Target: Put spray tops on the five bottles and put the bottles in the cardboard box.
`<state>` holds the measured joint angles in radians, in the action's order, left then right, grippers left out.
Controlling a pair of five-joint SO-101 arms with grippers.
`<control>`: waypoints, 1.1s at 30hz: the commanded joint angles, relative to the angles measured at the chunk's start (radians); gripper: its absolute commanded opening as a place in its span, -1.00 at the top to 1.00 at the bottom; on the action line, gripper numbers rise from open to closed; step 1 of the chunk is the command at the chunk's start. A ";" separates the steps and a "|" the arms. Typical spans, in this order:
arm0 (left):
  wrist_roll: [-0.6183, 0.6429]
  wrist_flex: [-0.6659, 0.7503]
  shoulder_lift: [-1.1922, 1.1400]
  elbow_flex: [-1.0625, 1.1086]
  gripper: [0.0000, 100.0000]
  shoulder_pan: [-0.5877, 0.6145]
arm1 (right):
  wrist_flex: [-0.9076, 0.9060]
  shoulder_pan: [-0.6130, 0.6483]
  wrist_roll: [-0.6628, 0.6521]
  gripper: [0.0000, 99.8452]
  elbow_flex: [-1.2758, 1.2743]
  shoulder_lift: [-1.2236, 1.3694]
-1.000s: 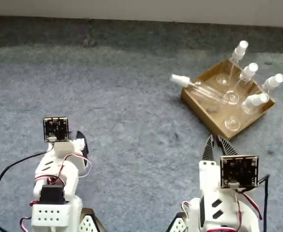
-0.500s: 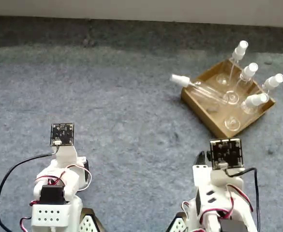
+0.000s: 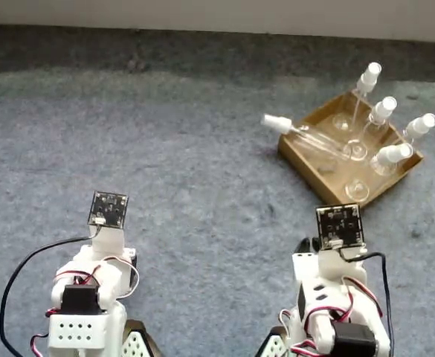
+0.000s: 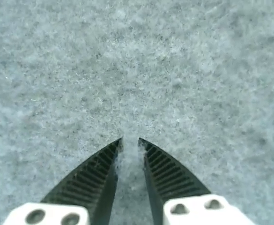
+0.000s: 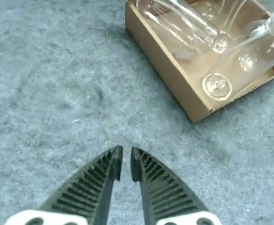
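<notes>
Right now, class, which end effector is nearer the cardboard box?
Right. The right end effector hangs just short of the cardboard box; the left end effector hangs over carpet, well away from it.

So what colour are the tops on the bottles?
The spray tops are white, clearest in the high view.

no legible writing anywhere, none on the cardboard box [image 3: 310, 177], none on the bottles [image 3: 390, 156]

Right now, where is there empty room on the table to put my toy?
The big grey mat is bare from the cardboard box across to the left edge, and ahead of the left hand and right hand. The box is crowded with bottles.
</notes>
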<state>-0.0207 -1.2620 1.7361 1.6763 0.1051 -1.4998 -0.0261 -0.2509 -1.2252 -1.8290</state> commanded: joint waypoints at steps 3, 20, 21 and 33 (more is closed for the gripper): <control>0.015 -0.006 0.005 0.016 0.99 -0.001 | 0.148 0.008 -0.005 0.99 -0.171 -0.010; 0.015 -0.006 0.005 0.016 0.99 -0.001 | 0.378 0.010 -0.003 0.99 -0.578 -0.010; 0.015 -0.006 0.005 0.016 0.99 -0.001 | 0.378 0.010 -0.003 0.99 -0.584 -0.010; 0.015 -0.006 0.005 0.016 0.99 -0.001 | 0.260 0.008 0.420 0.99 -0.584 -0.008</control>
<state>-0.0161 -1.2620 1.7361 1.6763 0.1051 -1.2037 -0.0245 0.1112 -1.6640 -1.8274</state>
